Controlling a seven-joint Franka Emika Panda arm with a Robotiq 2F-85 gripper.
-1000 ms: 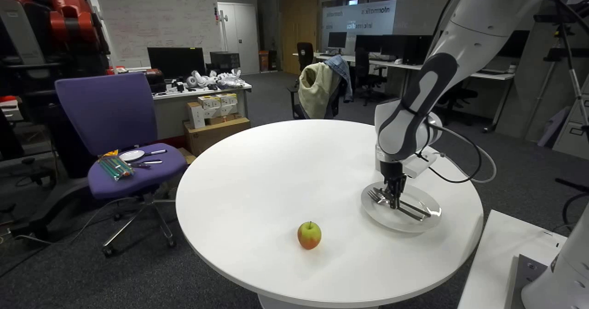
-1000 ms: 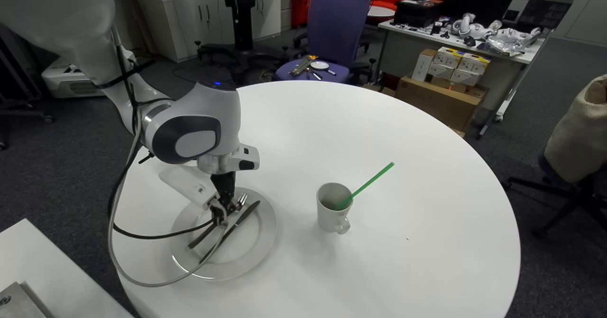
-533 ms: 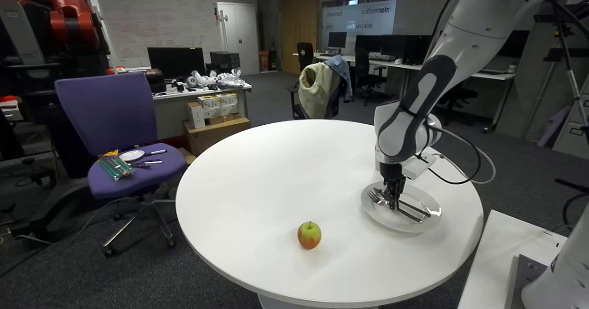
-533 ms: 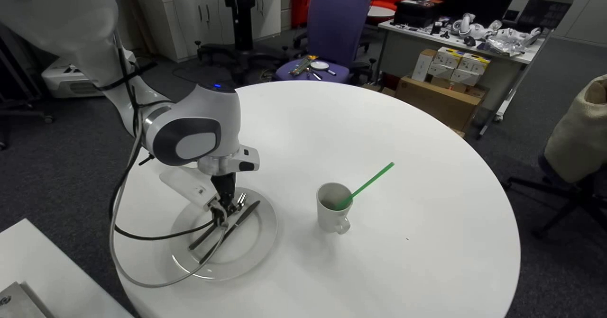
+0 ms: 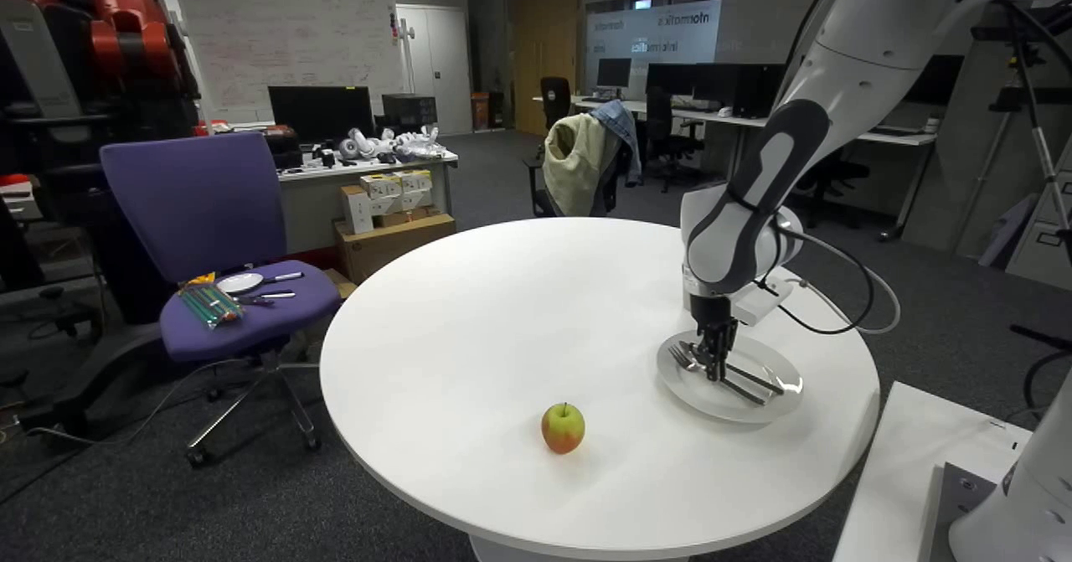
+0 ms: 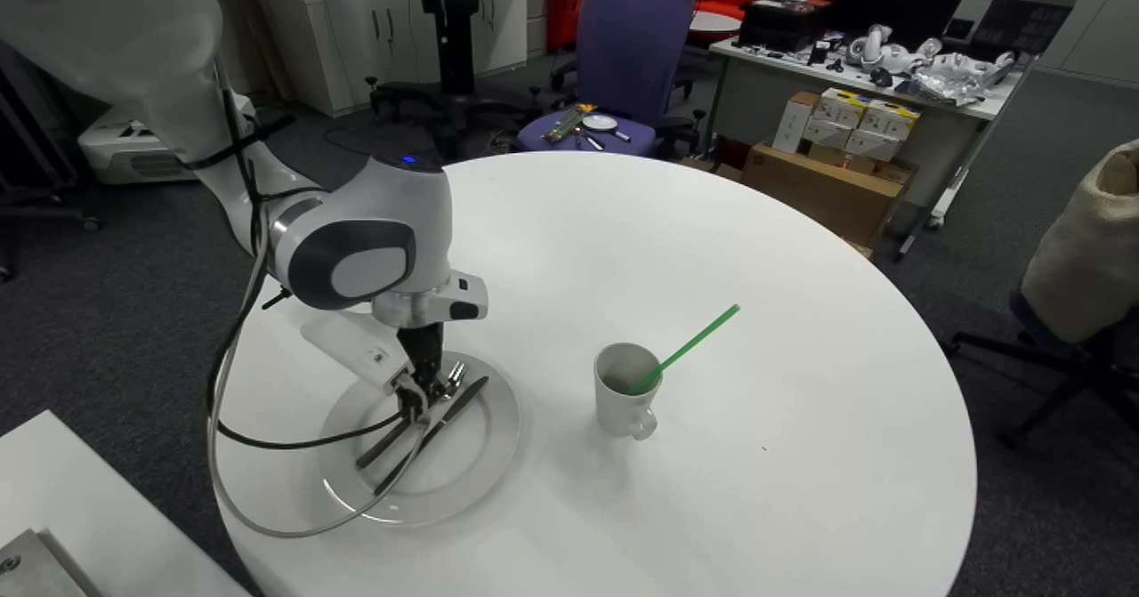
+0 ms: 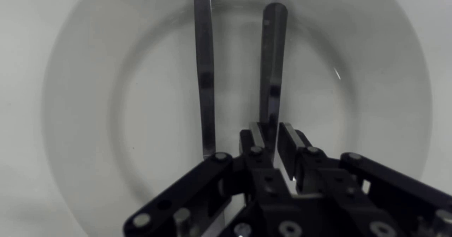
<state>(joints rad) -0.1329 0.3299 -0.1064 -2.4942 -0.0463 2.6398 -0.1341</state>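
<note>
A metal fork (image 7: 274, 64) is lying on a white dinner plate (image 7: 81, 124), its handle running up the wrist view just right of the middle. The hand (image 7: 272, 132) is standing over that handle in the lower part of the wrist view, its two fingers (image 7: 292, 136) sitting a narrow gap apart, one on each side of the fork; whether they are pressing on it, I cannot tell. A dinner knife (image 6: 458, 409) is lying on the plate beside the fork, nearly parallel to it and to its left in the wrist view. The plate is resting on a round white bench (image 6: 756, 250), at the lower left of an exterior view. Right of the plate there, a white mug (image 6: 623, 406) is standing upright, a green straw (image 6: 698, 340) leaning out of it toward the upper right. In an exterior view, an apple (image 5: 563, 430), yellow-green above and reddish below, is sitting on the bench in the lower middle of the frame. The white robot arm (image 5: 871, 34) is filling the upper right there, and at the left a purple office chair (image 5: 197, 202) is carrying a bag (image 5: 209, 304) of green items on its seat.
</note>
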